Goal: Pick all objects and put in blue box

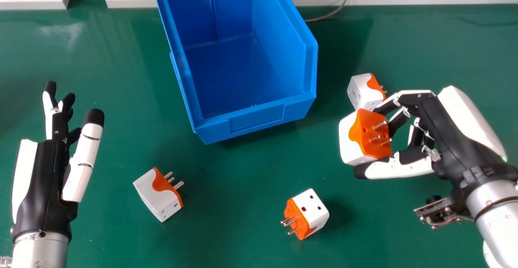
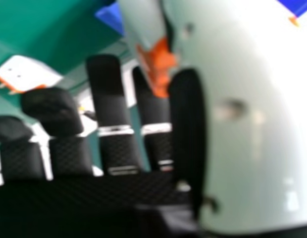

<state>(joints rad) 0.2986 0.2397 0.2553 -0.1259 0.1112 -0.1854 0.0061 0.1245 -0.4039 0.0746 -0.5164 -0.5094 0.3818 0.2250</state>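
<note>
Your right hand (image 1: pixel 449 138) pinches a white-and-orange plug adapter (image 1: pixel 369 148), a second adapter (image 1: pixel 360 92) near its fingers; your left hand (image 1: pixel 46 179) is wide.

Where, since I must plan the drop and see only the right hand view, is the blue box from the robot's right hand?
Observer: In the head view, the blue box stands to the left of the right hand and extends farther forward.
Operator: How many plugs are on the table?
Observer: Three: one just beyond the held plug, the far plug; and two nearer the robot than the box, the left plug and the near plug.
Operator: And what is the left hand doing?
Observer: The left hand is open and holds nothing, over at the left side of the table.
</note>
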